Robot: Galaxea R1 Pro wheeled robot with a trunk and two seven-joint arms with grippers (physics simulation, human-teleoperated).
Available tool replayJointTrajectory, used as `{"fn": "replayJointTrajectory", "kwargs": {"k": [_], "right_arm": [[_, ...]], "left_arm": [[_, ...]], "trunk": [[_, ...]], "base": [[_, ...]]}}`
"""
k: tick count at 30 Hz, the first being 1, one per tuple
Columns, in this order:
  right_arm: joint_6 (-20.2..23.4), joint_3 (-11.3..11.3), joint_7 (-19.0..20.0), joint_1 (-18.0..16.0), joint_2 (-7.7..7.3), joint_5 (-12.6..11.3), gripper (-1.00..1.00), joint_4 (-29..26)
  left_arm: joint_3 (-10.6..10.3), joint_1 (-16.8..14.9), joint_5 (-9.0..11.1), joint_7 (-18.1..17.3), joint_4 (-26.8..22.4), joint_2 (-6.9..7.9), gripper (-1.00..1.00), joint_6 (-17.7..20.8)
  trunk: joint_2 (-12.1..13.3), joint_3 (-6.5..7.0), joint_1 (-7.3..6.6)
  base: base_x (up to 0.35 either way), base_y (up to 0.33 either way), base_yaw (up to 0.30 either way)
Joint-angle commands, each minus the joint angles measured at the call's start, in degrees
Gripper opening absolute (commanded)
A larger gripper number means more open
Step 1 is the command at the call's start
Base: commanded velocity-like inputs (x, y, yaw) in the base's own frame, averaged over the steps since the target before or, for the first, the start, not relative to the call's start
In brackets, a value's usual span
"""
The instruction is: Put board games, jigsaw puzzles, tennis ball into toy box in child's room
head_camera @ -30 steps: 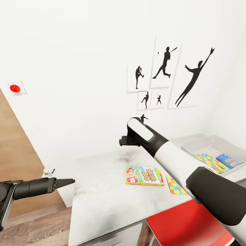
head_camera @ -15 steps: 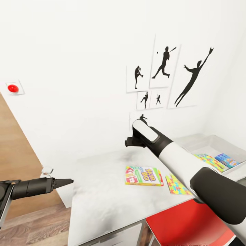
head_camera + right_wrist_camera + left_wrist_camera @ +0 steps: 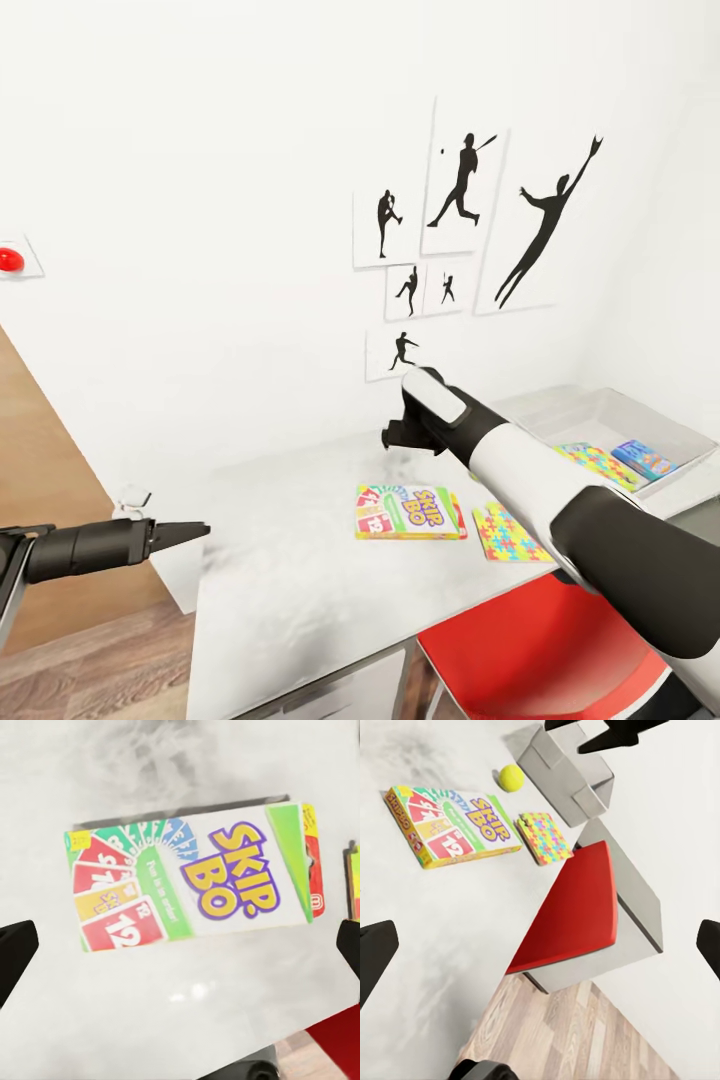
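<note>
Skip-Bo board game box (image 3: 196, 886) lies flat on the grey-white table (image 3: 290, 580), framed between the spread fingers of the right claw (image 3: 180, 937). A yellow tennis ball (image 3: 511, 777) beside the grey toy box (image 3: 566, 772) shows from the left wrist, hidden behind the right arm in the head view. The left claw (image 3: 185, 532) hangs off the table's edge with its tips apart.

Below my right wrist camera lies the board game box (image 3: 196, 887), its lid reading "SKIP BO" in purple and yellow letters; the fanned cards printed on it show "12" and "7".
</note>
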Motion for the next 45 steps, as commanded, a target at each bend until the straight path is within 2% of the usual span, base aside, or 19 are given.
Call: {"fn": "replayJointTrajectory", "kwargs": {"k": [1,4,5,7,8,9,11,13,15,20,26,33,39,45], "right_arm": [[-0.38,0.32,0.28,-0.10,-0.03,0.14,1.00,0.34],[-3.36,0.41,3.04,-0.10,-0.01,3.73,1.00,2.00],[-5.03,0.43,4.84,-0.09,0.06,6.28,1.00,2.87],[-6.65,0.47,7.16,-0.09,0.17,9.13,1.00,3.53],[-8.11,0.50,9.97,-0.09,0.33,12.00,1.00,3.97],[-8.79,0.51,11.46,-0.09,0.43,13.38,1.00,4.17],[-11.61,0.53,16.98,-0.09,0.78,18.22,1.00,4.97],[-13.57,0.54,19.68,-0.09,0.93,20.76,1.00,5.71],[-15.09,0.58,21.09,-0.09,1.05,22.21,1.00,6.66],[-17.76,0.60,22.20,-0.09,1.78,23.37,1.00,9.04],[-21.67,0.70,22.96,-0.09,3.38,23.81,1.00,14.20],[-23.57,0.72,24.05,0.04,3.73,23.97,1.00,16.49],[-23.87,0.76,26.98,1.03,3.73,24.09,1.00,16.86],[-23.96,0.85,27.81,1.20,3.86,24.11,1.00,16.91]], "left_arm": [[0.03,-0.05,-0.40,-0.42,-0.10,0.04,1.00,0.60],[0.06,-0.05,-0.36,-0.42,-0.21,0.16,1.00,0.60],[0.07,-0.05,-0.35,-0.42,-0.24,0.21,1.00,0.60],[0.08,-0.05,-0.33,-0.42,-0.27,0.36,1.00,0.60],[0.08,-0.05,-0.30,-0.42,-0.31,0.59,1.00,0.60],[0.08,-0.05,-0.27,-0.42,-0.32,0.73,1.00,0.60],[0.09,-0.05,-0.21,-0.42,-0.31,1.24,1.00,0.60],[0.09,-0.05,-0.18,-0.42,-0.33,1.48,1.00,0.60],[0.09,-0.05,-0.17,-0.42,-0.34,1.61,1.00,0.60],[0.09,-0.05,-0.15,-0.42,-0.36,1.71,1.00,0.60],[0.13,-0.05,-0.09,-0.42,-0.37,1.74,1.00,0.60],[0.10,-0.05,-0.07,-0.42,-0.37,1.74,1.00,0.60],[0.16,-0.05,-0.07,-0.42,-0.37,1.80,1.00,0.60],[0.18,-0.05,-0.07,-0.42,-0.37,1.82,1.00,0.60]], "trunk": [[-0.13,-0.14,0.04],[-0.13,-0.14,0.04],[-0.13,-0.14,0.04],[-0.13,-0.14,0.04],[-0.13,-0.14,0.04],[-0.13,-0.14,0.04],[-0.13,-0.14,0.04],[-0.13,-0.14,0.04],[-0.13,-0.14,0.04],[-0.13,-0.14,0.04],[-0.13,-0.14,0.04],[-0.13,-0.14,0.04],[-0.13,-0.14,0.04],[-2.54,-1.22,1.36]], "base": [[0.000,0.000,-0.015],[0.000,0.000,-0.008],[0.000,0.000,-0.004],[0.000,0.000,-0.003],[0.000,0.000,-0.002],[0.000,0.000,-0.001],[0.000,0.000,0.000],[0.000,0.000,0.000],[0.000,0.000,0.000],[0.000,0.000,0.000],[0.000,0.000,0.000],[0.000,0.000,0.000],[0.000,0.000,0.000],[0.000,0.000,0.000]]}}
